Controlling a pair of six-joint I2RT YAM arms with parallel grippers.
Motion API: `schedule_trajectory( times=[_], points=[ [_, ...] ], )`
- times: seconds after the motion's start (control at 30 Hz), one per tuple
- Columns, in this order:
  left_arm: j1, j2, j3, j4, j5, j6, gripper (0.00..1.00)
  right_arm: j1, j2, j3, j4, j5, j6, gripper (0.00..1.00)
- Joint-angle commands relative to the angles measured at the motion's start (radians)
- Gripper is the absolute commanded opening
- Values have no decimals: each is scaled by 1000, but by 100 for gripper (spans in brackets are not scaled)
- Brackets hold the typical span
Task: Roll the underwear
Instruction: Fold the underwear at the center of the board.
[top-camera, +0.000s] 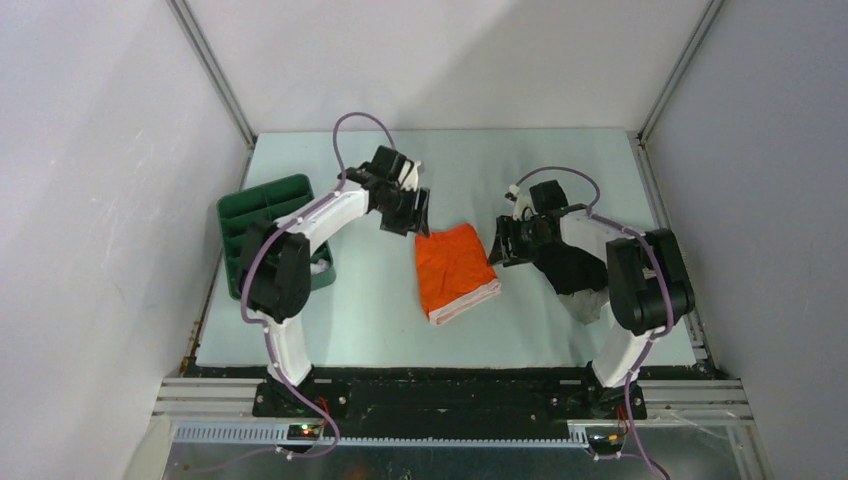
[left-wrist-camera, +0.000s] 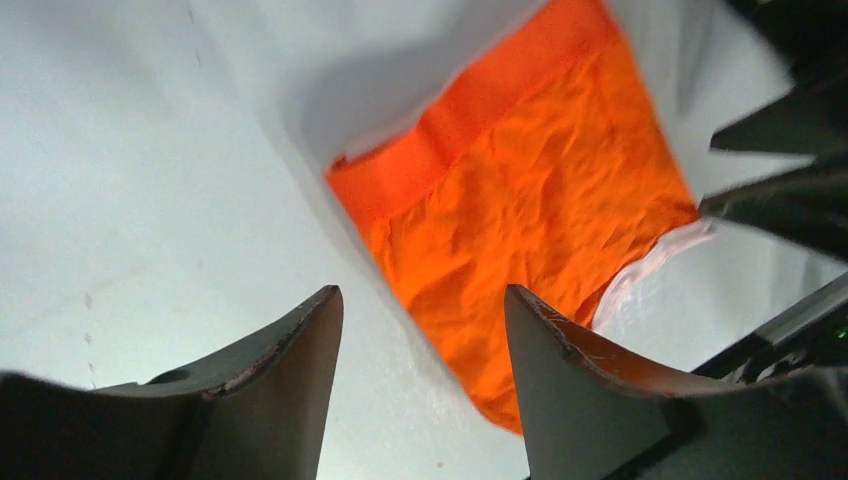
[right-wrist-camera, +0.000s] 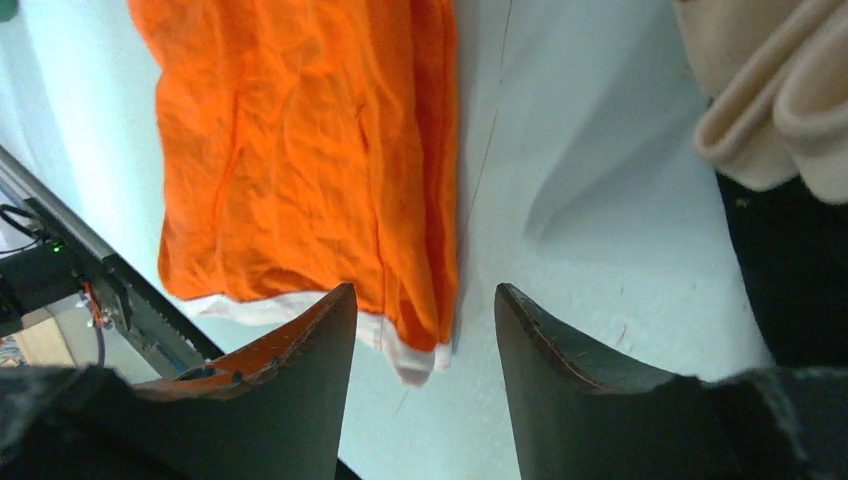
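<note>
- Orange underwear (top-camera: 455, 270) lies folded mid-table, between the arms.
- Left gripper (top-camera: 410, 212) is at its far-left corner and right gripper (top-camera: 503, 243) by its near-right; both have jaws apart and are empty.
- Likely best: pinch the far edge evenly and roll tight toward the near white trim.
- Room is open on the near side; the green basket (top-camera: 262, 205) stands left and a clothes pile (top-camera: 570, 268) crowds the right.

Pretty clearly was a robotics lab cell: plain white panels (top-camera: 90, 200) on aluminium struts (top-camera: 212, 72) boxed in the tabletop (top-camera: 380, 320), with cabled left arm (top-camera: 325, 215) and right arm (top-camera: 650, 280) bolted at its near edge.
</note>
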Motion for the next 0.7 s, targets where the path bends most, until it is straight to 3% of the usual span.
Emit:
schedule_trajectory(
  times=[0.0, 0.17, 0.23, 0.37, 0.47, 0.57, 0.67],
  points=[
    [-13, -62, -96, 20, 8, 24, 67, 37, 71, 46, 24, 79, 33, 53],
    [-4, 49, -29, 24, -2, 20, 62, 55, 95, 24, 14, 179, 64, 31],
    [-4, 112, 20, 7, -12, 31, 55, 62, 92, 13, 12, 219, 75, 25],
    [-4, 225, 117, -15, -47, 55, 31, 82, 80, -20, 7, 271, 84, 20],
    [-5, 302, 203, -38, -53, 60, 16, 101, 68, -43, 14, 262, 75, 19],
    [-7, 348, 275, -46, -35, 61, 9, 118, 57, -64, 33, 253, 74, 20],
    [-13, 408, 348, -40, -27, 76, 7, 136, 24, -82, 42, 274, 74, 40]
  ],
)
